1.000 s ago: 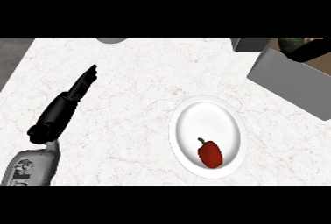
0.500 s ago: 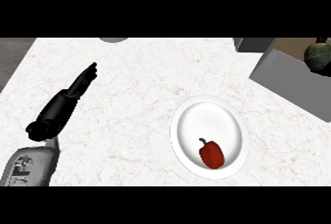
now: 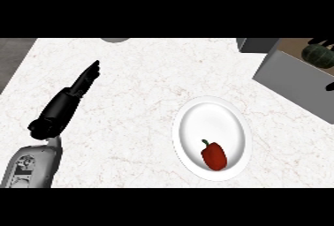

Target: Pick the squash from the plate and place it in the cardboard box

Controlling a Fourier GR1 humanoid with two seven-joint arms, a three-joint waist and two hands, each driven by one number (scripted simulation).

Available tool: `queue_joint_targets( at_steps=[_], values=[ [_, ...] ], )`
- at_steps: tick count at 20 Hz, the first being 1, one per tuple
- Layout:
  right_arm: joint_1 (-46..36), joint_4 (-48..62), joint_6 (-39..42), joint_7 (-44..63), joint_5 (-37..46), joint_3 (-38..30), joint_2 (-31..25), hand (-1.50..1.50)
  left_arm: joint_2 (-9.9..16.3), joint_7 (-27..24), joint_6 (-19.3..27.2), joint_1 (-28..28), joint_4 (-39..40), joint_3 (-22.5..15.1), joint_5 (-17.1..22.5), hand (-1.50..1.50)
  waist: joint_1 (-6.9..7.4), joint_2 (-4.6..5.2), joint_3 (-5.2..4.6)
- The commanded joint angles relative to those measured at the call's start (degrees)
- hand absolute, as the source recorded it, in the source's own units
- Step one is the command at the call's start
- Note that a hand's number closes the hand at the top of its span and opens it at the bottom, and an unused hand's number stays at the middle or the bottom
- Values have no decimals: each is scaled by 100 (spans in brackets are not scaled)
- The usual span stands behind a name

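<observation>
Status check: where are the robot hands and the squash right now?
Left robot hand open over the counter, holding nothing. Right robot hand at the top right edge, on the squash over the cardboard box. Red pepper remains on plate.

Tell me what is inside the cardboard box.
A dark green squash sits in the cardboard box, with black fingers of the right hand at it. The box's wall hides its floor and the squash's underside.

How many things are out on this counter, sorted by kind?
Plates: 1, a white plate
Vegetables: 2, a red pepper on the plate and a dark green squash in the box
Boxes: 1, the cardboard box
Unclear: 1, a grey round thing at the top edge
Total: 5
</observation>
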Motion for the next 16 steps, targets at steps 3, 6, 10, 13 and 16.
queue_joint_targets(
  at_steps=[3,6,10,13,16],
  values=[
    [-314,325,-63,-722,-1292,-1315,50,-150,-91,104,99,-84,71,66,40,0,-79,-12,18],
    [-522,819,124,-239,-2288,-2382,258,-150,-1,23,7,108,-49,-21,-35,0,-26,-30,21],
    [-652,1363,307,382,-2998,-3192,-139,-150,7,-97,9,79,-23,41,9,0,-18,9,9],
    [-747,1572,75,865,-3201,-3432,-330,-150,5,1,15,-230,76,26,-23,0,21,45,10],
    [-348,1523,99,519,-3383,-3632,-697,-150,162,-104,-193,68,-175,122,149,0,123,64,22]
  ],
)
